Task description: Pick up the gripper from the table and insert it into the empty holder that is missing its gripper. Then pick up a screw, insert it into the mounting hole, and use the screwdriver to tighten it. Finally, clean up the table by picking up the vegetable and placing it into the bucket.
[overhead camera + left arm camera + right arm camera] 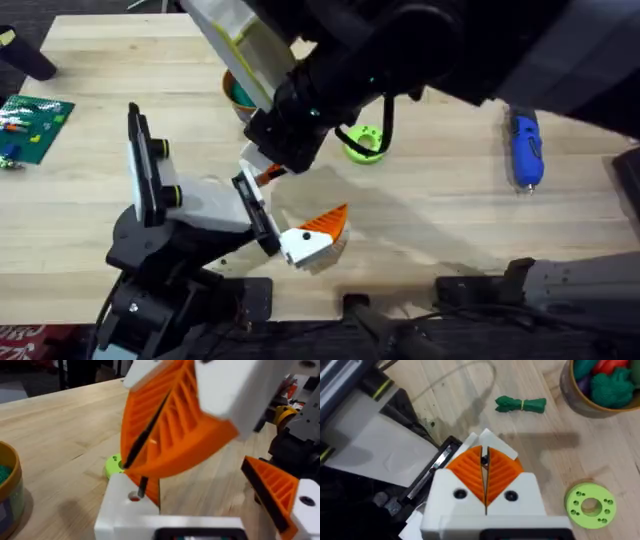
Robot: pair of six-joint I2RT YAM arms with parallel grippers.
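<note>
Right gripper (268,170): clamped; we see its orange ribbed pads (465,467) pressed together on a thin dark pin, which we take for the screw (142,487).
Left gripper: we cannot tell its state.
Screw: it hangs point-down from the pads, its tip just above a hole in a white block.
Gripper (120,507): we judge the white block to be this part, already seated in the holder (205,205), beside the orange ribbed wedge (325,222).
Handling: we expect the screw to be tiny, stiff, light and smooth, quick to tilt or slip; hold it high on the shank and keep it upright over the hole.
Screwdriver (526,150): at 3 o'clock from the right gripper, well apart, lying flat; hard and probably slick, so we would take it mid-body.
Bucket (236,92): at 11 o'clock, near, partly under the arm, with toys inside.
Vegetable (520,404): a green bundle lying on the wood near the bucket; it looks soft and light.
Lime-green ring dish (365,145): at 2 o'clock, close by.
Table (450,215): pale wooden boards, flat.
Room: a green circuit board (35,125) at 9 o'clock, at the table's far edge.
</note>
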